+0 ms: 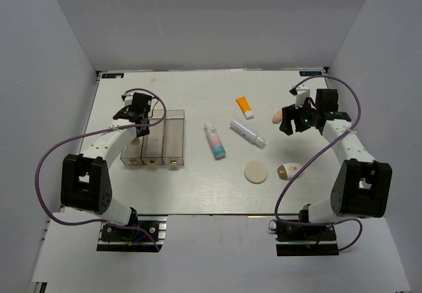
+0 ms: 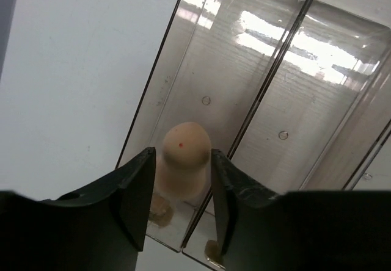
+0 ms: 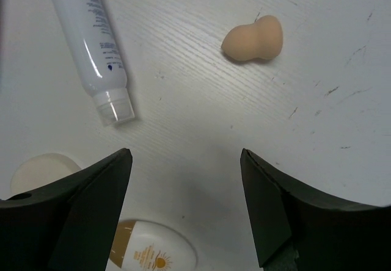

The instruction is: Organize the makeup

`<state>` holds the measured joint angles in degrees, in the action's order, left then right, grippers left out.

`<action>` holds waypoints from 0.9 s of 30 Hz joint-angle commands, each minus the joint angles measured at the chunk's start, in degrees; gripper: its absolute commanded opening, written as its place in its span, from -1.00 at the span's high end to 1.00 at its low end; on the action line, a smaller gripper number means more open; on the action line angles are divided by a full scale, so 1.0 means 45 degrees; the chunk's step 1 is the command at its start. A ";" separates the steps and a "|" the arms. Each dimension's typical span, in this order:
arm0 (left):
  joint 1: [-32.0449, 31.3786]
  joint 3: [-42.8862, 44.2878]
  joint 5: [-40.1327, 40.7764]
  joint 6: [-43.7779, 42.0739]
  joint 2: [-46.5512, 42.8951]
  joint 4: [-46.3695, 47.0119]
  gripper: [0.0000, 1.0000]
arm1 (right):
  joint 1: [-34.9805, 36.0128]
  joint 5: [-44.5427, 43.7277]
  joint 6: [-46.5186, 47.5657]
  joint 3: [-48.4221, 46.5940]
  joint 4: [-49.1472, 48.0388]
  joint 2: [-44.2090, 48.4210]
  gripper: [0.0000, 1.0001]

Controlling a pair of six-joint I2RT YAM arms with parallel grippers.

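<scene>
My left gripper (image 2: pixel 182 182) is opening and lets go of a peach sponge (image 2: pixel 185 155) over the left compartment of the clear organizer box (image 2: pixel 256 69). In the top view the gripper hangs above the box (image 1: pixel 173 141). My right gripper (image 3: pixel 185 155) is open and empty above bare table. A second peach sponge (image 3: pixel 252 39) lies beyond it, also in the top view (image 1: pixel 277 116) beside that gripper (image 1: pixel 290 118). The slim white tube (image 1: pixel 247 133), orange tube (image 1: pixel 245 107), teal-ended tube (image 1: pixel 215 140), beige puff (image 1: pixel 256 172) and white-and-gold egg (image 1: pixel 288 170) lie on the table.
In the right wrist view the slim tube (image 3: pixel 91 45) lies far left, the puff (image 3: pixel 40 173) near left and the egg (image 3: pixel 153 254) just under the jaws. White walls enclose the table on three sides. Purple cables loop from both arms.
</scene>
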<state>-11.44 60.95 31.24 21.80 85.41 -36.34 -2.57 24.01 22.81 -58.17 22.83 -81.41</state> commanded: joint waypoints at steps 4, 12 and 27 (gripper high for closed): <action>0.0336 0.0205 0.0420 -0.0196 0.0102 0.0516 -0.23 | -0.0035 -0.0375 -0.0673 -0.1875 -0.0348 -0.1108 -0.56; 0.0337 0.0597 -0.0728 -0.0352 -0.0754 0.0633 -0.32 | -0.0054 -0.1446 -0.1298 -0.3439 -0.0346 -0.2630 -0.55; -0.0055 -0.1590 -0.7589 0.0623 -0.6202 0.1435 -0.52 | 0.0043 -0.2386 -0.2549 -0.6329 -0.0093 -0.6791 -0.26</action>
<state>-11.44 55.53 0.80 22.48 59.90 -28.10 -2.50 13.85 12.36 -82.70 22.74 -110.10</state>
